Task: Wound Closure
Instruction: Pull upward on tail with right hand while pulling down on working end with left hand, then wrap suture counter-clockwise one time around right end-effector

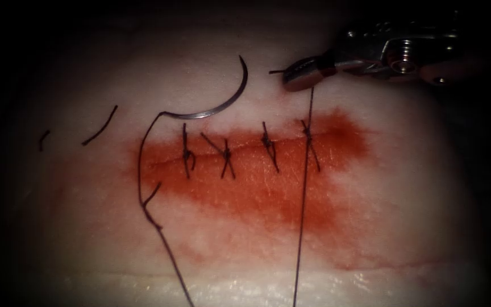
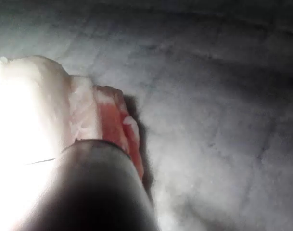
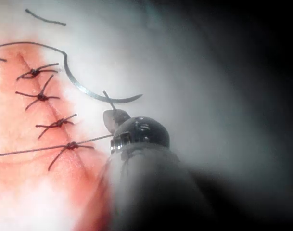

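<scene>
- The right arm's tool [image 1: 301, 77] comes in from the upper right of the endoscope view, and its jaws are closed on the thread [image 1: 303, 187], with a short dark end of thread sticking out to the left of the tip
- From those jaws the thread runs straight down across the rightmost stitch [image 1: 309, 136] and over the red fluid [image 1: 268, 187] to the lower edge of the view
- In the right wrist view the same tool [image 3: 112, 120] grips the thread [image 3: 40, 149], which stretches taut over the nearest stitch [image 3: 71, 145]
- The left arm's tool: its dark shaft [image 2: 88, 192] is seen in the left wrist view beside the end of the tissue [image 2: 35, 101]; whether its jaws are apart or together I cannot tell
- The needle [image 1: 223, 102] lies free on the tissue [image 1: 399, 216] above the cut [image 1: 245, 149], held by neither tool and not in the tissue; its point is up near the right arm's tool and its tail end is to the left
- A second length of thread [image 1: 143, 176] leaves the needle's tail, drops down the left side of the cut and runs on to the lower edge
- Four knotted stitches cross the cut
- Two cut ends of thread [image 1: 100, 125] lie on the pale tissue well left of the needle
</scene>
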{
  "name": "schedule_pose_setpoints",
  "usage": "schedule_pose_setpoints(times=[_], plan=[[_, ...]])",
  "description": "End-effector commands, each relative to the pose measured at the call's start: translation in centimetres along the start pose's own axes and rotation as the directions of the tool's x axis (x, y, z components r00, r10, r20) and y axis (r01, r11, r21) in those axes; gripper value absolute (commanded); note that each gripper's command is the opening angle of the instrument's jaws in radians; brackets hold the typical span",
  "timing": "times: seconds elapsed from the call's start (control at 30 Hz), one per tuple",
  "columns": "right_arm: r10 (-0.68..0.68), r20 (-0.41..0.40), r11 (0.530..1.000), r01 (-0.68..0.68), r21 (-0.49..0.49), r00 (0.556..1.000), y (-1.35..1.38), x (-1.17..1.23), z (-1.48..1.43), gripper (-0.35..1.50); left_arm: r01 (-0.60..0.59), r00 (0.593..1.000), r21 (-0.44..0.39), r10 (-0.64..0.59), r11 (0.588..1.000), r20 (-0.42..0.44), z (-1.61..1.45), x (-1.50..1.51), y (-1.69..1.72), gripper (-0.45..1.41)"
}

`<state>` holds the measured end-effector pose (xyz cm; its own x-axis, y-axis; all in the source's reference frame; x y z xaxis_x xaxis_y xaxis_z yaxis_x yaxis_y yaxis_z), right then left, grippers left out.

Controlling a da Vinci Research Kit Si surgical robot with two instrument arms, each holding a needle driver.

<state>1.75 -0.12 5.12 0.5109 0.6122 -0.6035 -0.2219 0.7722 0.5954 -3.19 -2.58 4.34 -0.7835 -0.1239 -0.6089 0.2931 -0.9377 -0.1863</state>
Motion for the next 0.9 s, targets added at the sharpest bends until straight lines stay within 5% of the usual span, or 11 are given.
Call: schedule_pose_setpoints(times=[0.03, 0.17, 0.43, 0.63, 0.7, 0.73, 0.9], plan=[[0.001, 0.003, 1.000, -0.001, -0.006, 1.000, 0.02, 0.00, 0.09, -0.35, -0.013, 1.000, -0.027, 0.013, 1.000, -0.008, 0.11, 0.03, 0.07, -0.45], [0.001, 0.016, 1.000, 0.000, -0.011, 1.000, 0.02, -0.03, 0.11, -0.35, -0.076, 0.997, -0.131, 0.073, 0.988, -0.022, 0.21, 0.08, 0.30, -0.45], [0.020, 0.018, 0.998, -0.019, -0.059, 1.000, 0.09, -0.03, 0.07, -0.35, -0.111, 0.994, -0.157, 0.105, 0.981, -0.042, 0.18, 0.06, 0.33, -0.45], [0.015, -0.083, 0.999, -0.019, -0.046, 0.996, 0.00, -0.07, 0.06, -0.35, -0.076, 0.996, -0.035, 0.074, 0.996, -0.054, -0.15, 0.15, -0.15, -0.45], [0.016, -0.128, 0.999, -0.022, -0.048, 0.992, -0.01, -0.07, 0.01, 0.54, -0.049, 0.997, 0.039, 0.051, 0.998, -0.057, -0.37, 0.19, -0.43, -0.45], [-0.007, -0.149, 0.999, 0.000, -0.048, 0.989, -0.01, -0.07, -0.02, 0.76, -0.030, 0.998, 0.077, 0.035, 0.997, -0.056, -0.49, 0.20, -0.56, -0.45], [-0.116, -0.223, 0.987, 0.088, -0.133, 0.968, 0.08, -0.08, -0.43, 1.18, -0.009, 0.994, 0.264, 0.036, 0.964, -0.098, -1.37, 0.22, -1.43, -0.45]])
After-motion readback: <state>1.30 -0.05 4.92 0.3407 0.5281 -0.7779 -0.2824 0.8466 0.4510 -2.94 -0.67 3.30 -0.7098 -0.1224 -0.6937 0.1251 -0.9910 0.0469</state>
